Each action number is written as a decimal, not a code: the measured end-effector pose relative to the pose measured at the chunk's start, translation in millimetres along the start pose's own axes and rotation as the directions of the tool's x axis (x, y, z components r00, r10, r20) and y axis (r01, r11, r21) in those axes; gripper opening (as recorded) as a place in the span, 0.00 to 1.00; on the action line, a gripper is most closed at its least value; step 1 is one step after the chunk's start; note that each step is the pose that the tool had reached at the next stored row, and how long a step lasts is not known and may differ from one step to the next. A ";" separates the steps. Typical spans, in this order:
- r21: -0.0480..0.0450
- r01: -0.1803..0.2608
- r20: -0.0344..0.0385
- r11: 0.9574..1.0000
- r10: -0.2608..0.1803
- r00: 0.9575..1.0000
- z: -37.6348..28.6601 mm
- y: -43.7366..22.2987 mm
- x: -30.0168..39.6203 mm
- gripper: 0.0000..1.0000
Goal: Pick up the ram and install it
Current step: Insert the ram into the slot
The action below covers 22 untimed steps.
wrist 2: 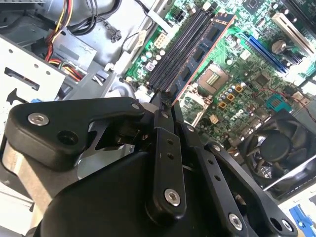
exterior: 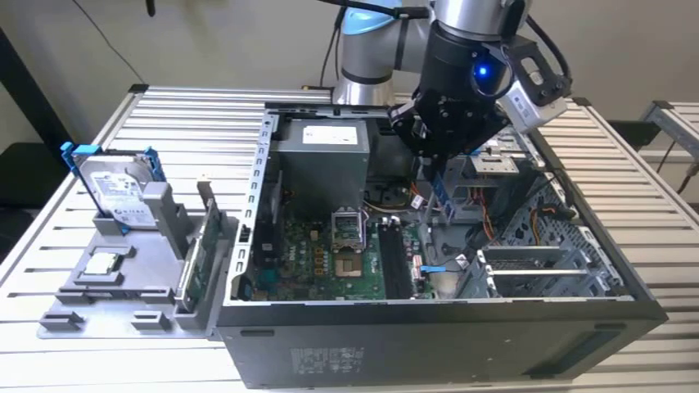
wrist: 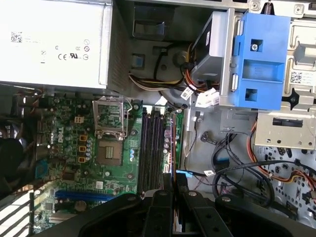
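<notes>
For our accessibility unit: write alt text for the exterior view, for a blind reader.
The robot's hand holds the ram inside an open computer case, above the green motherboard. A hard drive stands in a grey rack at the exterior view's left.

We see the ram (exterior: 441, 199) as a long, narrow, dark blue stick, clamped at one end between the closed fingers of the pincer (exterior: 440, 169). In the exterior view it hangs upright, long axis pointing down into the open case, clear of the board (exterior: 317, 254) and seated in nothing. It sits above and to the exterior view's right of the black slots (exterior: 391, 255). In the second wrist view the ram (wrist 2: 213, 37) runs straight out from the fingertips, showing a blue face with dark chips and a reddish edge, roughly parallel to the slots.
</notes>
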<state>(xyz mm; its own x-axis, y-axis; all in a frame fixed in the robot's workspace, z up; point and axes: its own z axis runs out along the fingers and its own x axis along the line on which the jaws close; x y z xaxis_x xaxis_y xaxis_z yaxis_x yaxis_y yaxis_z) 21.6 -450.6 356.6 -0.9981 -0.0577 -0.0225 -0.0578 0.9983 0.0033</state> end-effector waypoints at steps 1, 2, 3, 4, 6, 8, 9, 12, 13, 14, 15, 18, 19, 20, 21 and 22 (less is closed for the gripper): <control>0.000 0.000 0.000 1.000 0.000 1.000 0.1 0.0 0.0 0.15; 0.000 0.000 0.000 1.000 0.000 1.000 0.1 0.0 0.0 0.15; 0.000 0.000 0.000 1.000 0.000 1.000 0.2 0.0 0.0 0.15; 0.000 0.000 0.000 1.000 0.000 1.000 0.4 0.0 0.0 0.15; 0.000 0.000 0.000 1.000 0.000 1.000 1.4 0.0 0.0 0.15; 0.000 0.000 0.000 1.000 0.000 1.000 2.0 0.0 0.0 0.15; 0.000 0.000 0.000 1.000 0.000 1.000 2.9 0.0 0.0 0.15; 0.000 0.000 0.000 1.000 0.000 1.000 7.1 0.0 0.1 0.15; 0.000 0.000 0.000 1.000 0.000 1.000 9.0 0.0 0.1 0.15; 0.000 -0.001 0.000 1.000 0.001 1.000 10.7 -0.1 0.1 0.15; 0.000 -0.001 0.000 1.000 0.001 1.000 12.3 0.0 0.2 0.15; 0.001 -0.001 -0.001 1.000 0.001 1.000 13.3 -0.1 -0.8 0.15; 0.001 -0.001 -0.001 1.000 0.001 1.000 13.3 -0.1 -1.0 0.15; 0.001 -0.001 -0.001 1.000 0.001 1.000 13.7 -0.1 -1.0 0.15; 0.001 -0.001 0.000 1.000 0.001 1.000 13.9 -0.1 -1.1 0.15; 0.001 -0.001 0.000 1.000 0.001 1.000 13.8 -0.1 -1.1 0.15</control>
<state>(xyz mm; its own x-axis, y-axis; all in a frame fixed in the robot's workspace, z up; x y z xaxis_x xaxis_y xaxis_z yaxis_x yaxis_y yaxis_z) 23.0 -450.6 342.8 -0.9982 -0.0565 -0.0221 -0.0566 0.9984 0.0020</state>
